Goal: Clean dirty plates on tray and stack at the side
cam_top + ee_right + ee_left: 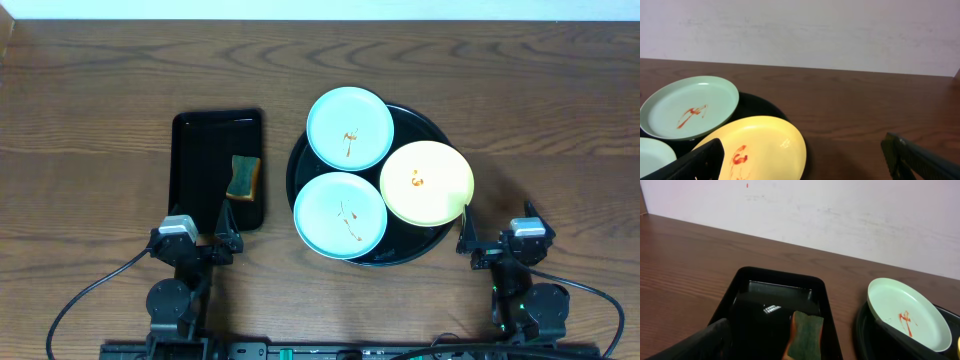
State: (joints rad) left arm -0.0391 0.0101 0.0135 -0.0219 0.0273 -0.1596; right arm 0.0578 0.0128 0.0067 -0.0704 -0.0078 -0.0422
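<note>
Left hand (198, 238) and right hand (497, 240) sit at the near counter edge, fingers spread wide, both empty. Just ahead of the left hand, sponge (244, 177) lies in small rectangular tray (205, 150). Round tray (425, 122) carries near mint plate (340, 215), yellow plate (427, 182) and far mint plate (350, 127), all smeared. Likely first step is fetching the sponge: straddle its narrow sides, descend square, keep clear of the tray wall.

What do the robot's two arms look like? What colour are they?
The left arm and the right arm are both black and chunky, built from rounded joints. Each has a small grey block near its end and finishes in two flat black fingers. A thin black cable loops away from each arm, and tiny green lights glow on the right one.
</note>
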